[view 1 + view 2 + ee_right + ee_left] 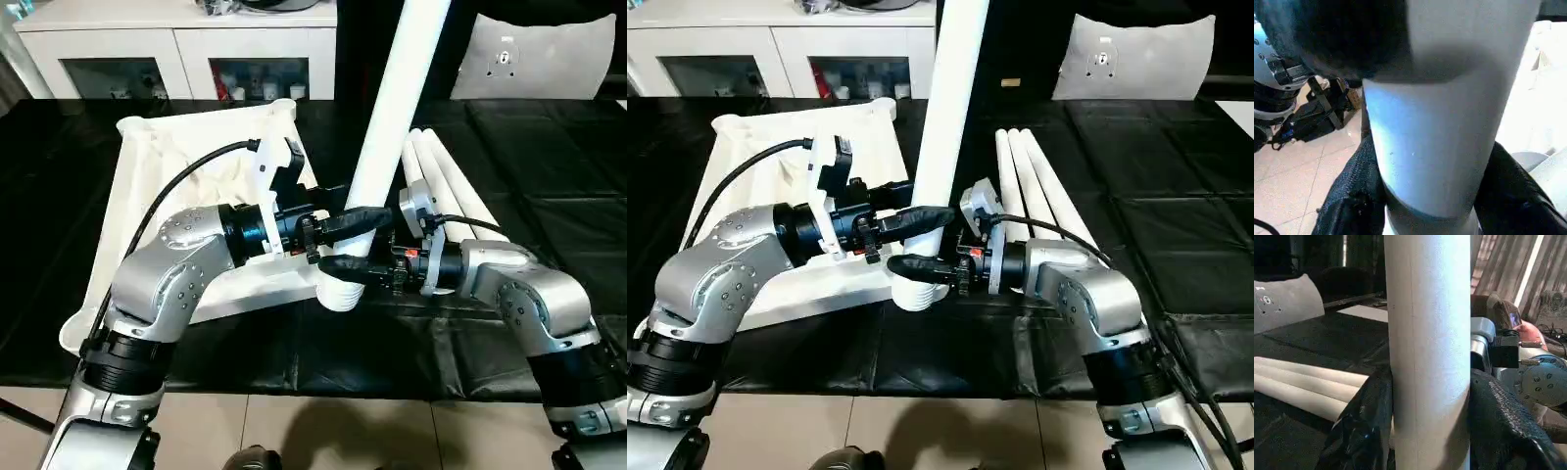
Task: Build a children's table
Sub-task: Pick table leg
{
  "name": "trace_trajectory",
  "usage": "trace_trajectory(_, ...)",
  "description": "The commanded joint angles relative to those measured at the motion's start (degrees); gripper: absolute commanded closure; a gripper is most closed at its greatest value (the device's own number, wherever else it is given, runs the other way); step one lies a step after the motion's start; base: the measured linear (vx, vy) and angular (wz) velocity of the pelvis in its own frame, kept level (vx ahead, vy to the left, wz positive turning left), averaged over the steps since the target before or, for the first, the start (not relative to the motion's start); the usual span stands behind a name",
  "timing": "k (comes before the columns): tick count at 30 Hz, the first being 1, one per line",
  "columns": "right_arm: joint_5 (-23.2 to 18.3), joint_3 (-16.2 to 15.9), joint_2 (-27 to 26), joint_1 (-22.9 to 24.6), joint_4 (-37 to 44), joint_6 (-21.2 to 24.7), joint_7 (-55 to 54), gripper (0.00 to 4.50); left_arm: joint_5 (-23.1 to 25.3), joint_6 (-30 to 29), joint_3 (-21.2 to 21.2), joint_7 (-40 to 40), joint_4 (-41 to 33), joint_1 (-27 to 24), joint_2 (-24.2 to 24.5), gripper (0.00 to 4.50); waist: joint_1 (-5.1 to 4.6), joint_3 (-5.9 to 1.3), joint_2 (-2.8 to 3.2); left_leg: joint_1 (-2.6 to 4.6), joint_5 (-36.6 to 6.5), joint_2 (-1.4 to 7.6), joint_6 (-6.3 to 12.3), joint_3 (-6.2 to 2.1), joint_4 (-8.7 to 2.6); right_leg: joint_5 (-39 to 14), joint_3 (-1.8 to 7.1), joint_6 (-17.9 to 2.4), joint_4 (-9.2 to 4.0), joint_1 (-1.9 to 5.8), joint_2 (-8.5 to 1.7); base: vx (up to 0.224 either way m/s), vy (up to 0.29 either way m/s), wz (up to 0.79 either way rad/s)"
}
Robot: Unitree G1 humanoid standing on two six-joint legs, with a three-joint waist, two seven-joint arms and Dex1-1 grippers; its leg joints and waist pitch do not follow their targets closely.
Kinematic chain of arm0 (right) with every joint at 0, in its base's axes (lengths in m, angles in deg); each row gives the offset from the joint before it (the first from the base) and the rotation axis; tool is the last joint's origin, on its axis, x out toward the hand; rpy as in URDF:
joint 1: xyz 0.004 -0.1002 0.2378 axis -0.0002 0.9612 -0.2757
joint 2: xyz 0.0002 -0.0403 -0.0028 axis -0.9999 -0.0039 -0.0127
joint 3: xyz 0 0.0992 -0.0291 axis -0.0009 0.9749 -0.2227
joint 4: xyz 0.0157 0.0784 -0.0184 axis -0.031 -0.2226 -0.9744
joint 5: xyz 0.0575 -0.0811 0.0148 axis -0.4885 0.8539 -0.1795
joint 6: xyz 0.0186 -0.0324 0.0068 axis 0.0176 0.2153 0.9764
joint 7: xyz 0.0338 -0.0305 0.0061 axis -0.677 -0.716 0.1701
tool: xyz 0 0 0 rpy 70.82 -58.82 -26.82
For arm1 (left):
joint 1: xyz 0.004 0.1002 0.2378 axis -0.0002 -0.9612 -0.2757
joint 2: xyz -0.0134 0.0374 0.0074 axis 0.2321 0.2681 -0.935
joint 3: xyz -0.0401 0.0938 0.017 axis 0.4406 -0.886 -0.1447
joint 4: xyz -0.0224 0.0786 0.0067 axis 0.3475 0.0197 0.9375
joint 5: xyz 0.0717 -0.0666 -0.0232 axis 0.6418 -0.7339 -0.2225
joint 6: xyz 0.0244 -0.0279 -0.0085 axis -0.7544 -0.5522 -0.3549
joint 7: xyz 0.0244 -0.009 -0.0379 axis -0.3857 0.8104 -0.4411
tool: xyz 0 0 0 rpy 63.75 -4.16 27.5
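— While gripped upright at the table top's [147, 166] near corner: leg [392, 108] clamped by left gripper [361, 219]?
— Confirmed. Right gripper [343, 266] closed around same leg, just below. Three spare legs [1038, 181] lying beside top.

Head stereo pair looks down over both forearms; both wrist cameras sit close against the upright leg [1427, 352].

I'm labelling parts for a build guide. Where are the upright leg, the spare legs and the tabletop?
upright leg [392, 108]: left eye view, mid shaft above the hands.
spare legs [1038, 186]: right eye view, middle of the bundle.
tabletop [147, 157]: left eye view, ribbed underside.
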Motion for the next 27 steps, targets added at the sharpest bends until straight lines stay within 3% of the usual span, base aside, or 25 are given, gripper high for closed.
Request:
trace_trajectory(1, 0.36, -0.89, -0.25, 0.69, 0.69, 0.18, -0.22, 2.58, 0.56, 1.12, 0.37, -1.08, -1.79, 0.56, -0.22, 2.61, 0.08, -4.47, -0.88, 1.87, -6.34, 3.26, 2.92, -0.99, -3.49, -2.01, 1.45, -15.68, -4.11, 2.27, -3.79, 0.0, 0.0, 0.0)
trace_trajectory(4, 0.61, -0.84, -0.43, 0.73, 0.64, 0.07, -0.63, 2.58, 0.66, 1.08, 0.28, -1.06, -2.01, 0.43, -0.19, 2.61, 0.04, -4.44, -0.81, 1.87, -7.15, 3.22, 2.39, -1.02, -3.53, -3.16, 1.47, -15.42, -4.19, 2.22, -3.75, 0.0, 0.0, 0.0)
trace_trajectory(6, 0.81, -0.85, -0.68, 0.67, 0.67, -0.1, -0.99, 1.88, 0.53, 0.87, 0.3, -1.05, -2.19, 0.36, -0.12, 2.61, 0.02, -4.4, -0.53, 1.91, -8.34, 3.17, 1.73, -1.03, -3.56, -4.5, 1.52, -15.16, -4.35, 2.12, -3.73, 0.0, 0.0, 0.0)
trace_trajectory(9, 0.93, -0.83, -0.74, 0.64, 0.68, -0.2, -1.14, 1.8, 0.5, 0.8, 0.3, -1.1, -2.2, 0.39, -0.13, 2.61, 0.02, -4.39, -0.58, 1.85, -8.77, 3.15, 1.27, -1.1, -3.62, -4.61, 1.56, -15.03, -4.29, 2.14, -3.74, 0.0, 0.0, 0.0)
trace_trajectory(13, 0.67, -0.51, -0.87, 0.8, 0.61, -0.11, -1.31, 1.36, 0.36, 0.4, 0.09, -0.98, -2.57, 0.31, -0.04, 2.61, 0.07, -4.35, -0.7, 1.82, -8.17, 3.22, 1.48, -1.12, -3.67, -3.32, 1.53, -15.18, -4.22, 2.1, -3.7, 0.0, 0.0, 0.0)
trace_trajectory(20, 0.26, -0.44, -1.04, 0.97, 0.65, 0.27, -1.21, 1.31, 0.26, 0.11, 0.08, -0.84, -2.82, 0.33, 0.1, 2.61, 0.0, -4.19, -0.9, 1.81, -8.68, 3.19, 1.65, -1.09, -3.73, -4.78, 1.54, -14.9, -4.37, 2.07, -3.76, 0.0, 0.0, 0.0)
trace_trajectory(22, 0.01, -0.08, -1.23, 0.9, 0.61, 0.36, -1.16, 1.68, 0.25, 0.06, 0.05, -0.85, -2.99, 0.26, 0.28, 2.61, -0.04, -4.14, -0.89, 1.83, -9.03, 3.18, 1.48, -1.09, -3.75, -5.53, 1.57, -14.71, -4.41, 2.01, -3.74, 0.0, 0.0, 0.0)
trace_trajectory(27, -0.96, 0.95, -1.17, 0.52, 0.92, 0.57, -1.01, 1.74, 0.57, 0.22, -0.03, -0.78, -2.89, 0.19, 0.49, 2.61, -0.01, -4.13, -0.84, 1.82, -8.92, 3.2, 1.5, -1.1, -3.78, -5.58, 1.58, -14.56, -4.43, 1.96, -3.76, 0.0, 0.0, 0.0)
